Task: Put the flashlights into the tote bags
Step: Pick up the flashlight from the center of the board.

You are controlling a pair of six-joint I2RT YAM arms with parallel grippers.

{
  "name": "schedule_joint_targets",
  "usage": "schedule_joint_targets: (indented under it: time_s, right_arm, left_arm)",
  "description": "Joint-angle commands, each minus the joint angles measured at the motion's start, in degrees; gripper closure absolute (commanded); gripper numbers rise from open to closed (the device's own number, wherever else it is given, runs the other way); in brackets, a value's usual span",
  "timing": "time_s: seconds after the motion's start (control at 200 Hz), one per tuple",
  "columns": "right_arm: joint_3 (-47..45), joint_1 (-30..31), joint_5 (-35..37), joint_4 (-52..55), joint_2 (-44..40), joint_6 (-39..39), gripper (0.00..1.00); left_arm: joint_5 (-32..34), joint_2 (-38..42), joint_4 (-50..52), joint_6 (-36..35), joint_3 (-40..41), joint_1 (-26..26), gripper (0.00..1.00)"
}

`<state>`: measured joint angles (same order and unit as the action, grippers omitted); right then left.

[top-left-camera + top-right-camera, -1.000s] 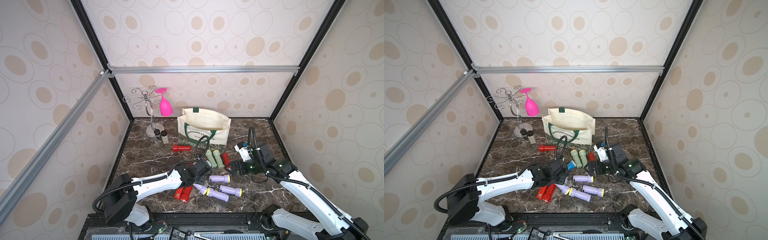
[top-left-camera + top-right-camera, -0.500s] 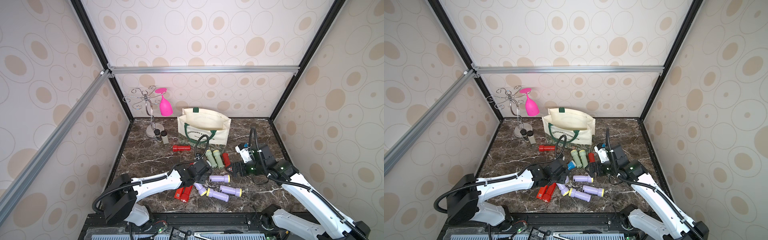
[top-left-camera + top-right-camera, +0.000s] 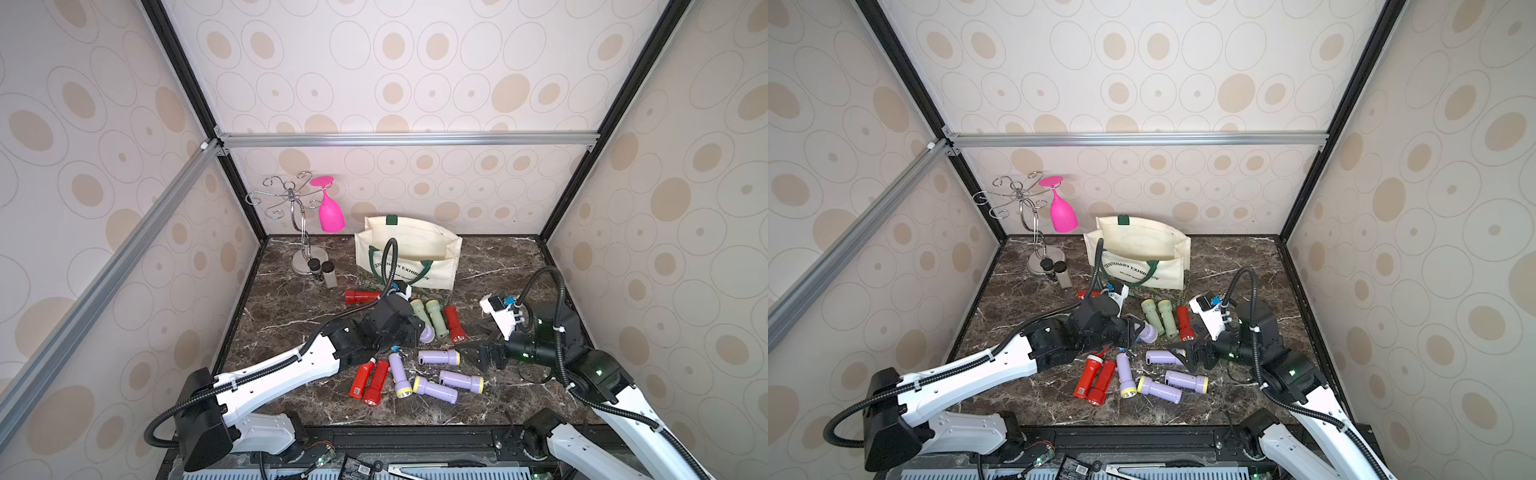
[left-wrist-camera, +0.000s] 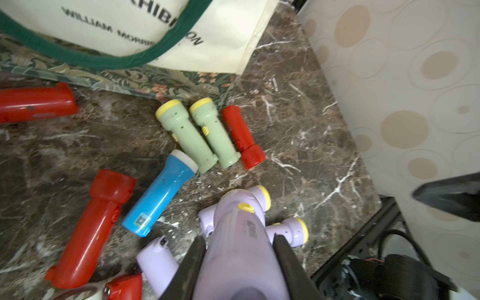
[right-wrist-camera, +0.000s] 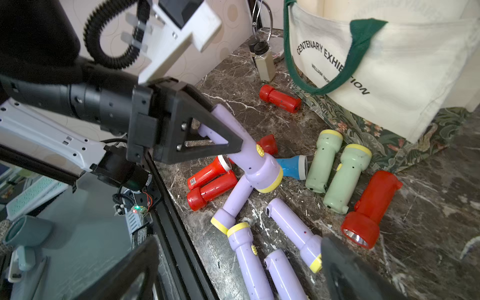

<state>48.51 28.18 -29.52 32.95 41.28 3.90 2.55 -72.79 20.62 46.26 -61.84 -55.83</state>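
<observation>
Left gripper (image 4: 239,245) is clamped on a lilac flashlight (image 4: 237,233), jaws on the narrow barrel, yellow-ringed head sticking out past the fingertips. The right wrist view shows that flashlight lifted clear of the table (image 3: 291,307), over the pile. Right gripper (image 3: 473,354) is spread wide and empty, low over the right side of the pile, beside another lilac one (image 3: 440,356).

Tote bag (image 3: 415,253) stands upright at the far middle, mouth open upward, handle drooped down the front. I can't see anything inside it. The rest lie loose on the table nearer than the bag: two pale green flashlights (image 3: 428,318) side by side, a red flashlight (image 3: 453,324) just right of them, a blue flashlight (image 4: 161,192), a red pair near (image 3: 368,380), more lilac ones.

Handling guess: light hollow plastic, stiff, smooth and round, so they'd roll and could slip. Best hold is across the barrel just behind the flared head. The bag is soft canvas and its rim may fold if bumped, so drop from above.
</observation>
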Motion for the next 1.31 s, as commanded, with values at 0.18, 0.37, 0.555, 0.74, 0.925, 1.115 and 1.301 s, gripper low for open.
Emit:
schedule_joint_targets:
  time_s: [0.18, 0.37, 0.555, 0.74, 0.925, 1.115, 1.301]
  right_arm:
    - [4.8, 0.2, -1.5, -2.7, 7.0, -11.7, 0.01]
    - [7.4, 0.7, -3.8, -3.9, 12.4, -14.5, 0.00]
    - [8.6, 2.7, -2.3, -4.3, 15.8, -16.1, 0.03]
    - [9.5, 6.1, 1.3, -4.2, 18.8, -17.0, 0.04]
    - [10.2, 9.0, 8.2, -5.1, 21.4, -18.0, 0.13]
    - [10.0, 9.6, 11.5, -6.0, 21.5, -19.0, 0.35]
    - [9.6, 9.6, 12.6, -6.3, 21.6, -19.5, 0.46]
  left_arm:
    - [-13.2, 2.8, -2.1, 2.1, -5.1, 4.7, 1.00]
    - [-18.0, 1.6, -0.7, 1.7, -6.6, 5.6, 1.00]
    - [-21.5, 1.2, -2.4, 3.1, -6.4, 6.2, 1.00]
    - [-24.2, 0.1, -4.2, 3.6, -6.2, 6.4, 1.00]
    - [-26.4, -1.0, -5.2, 4.3, -6.0, 6.6, 1.00]
    - [-26.8, -1.2, -6.2, 5.0, -5.6, 6.8, 1.00]
    - [-27.2, -0.9, -7.2, 5.6, -4.7, 6.9, 1.00]
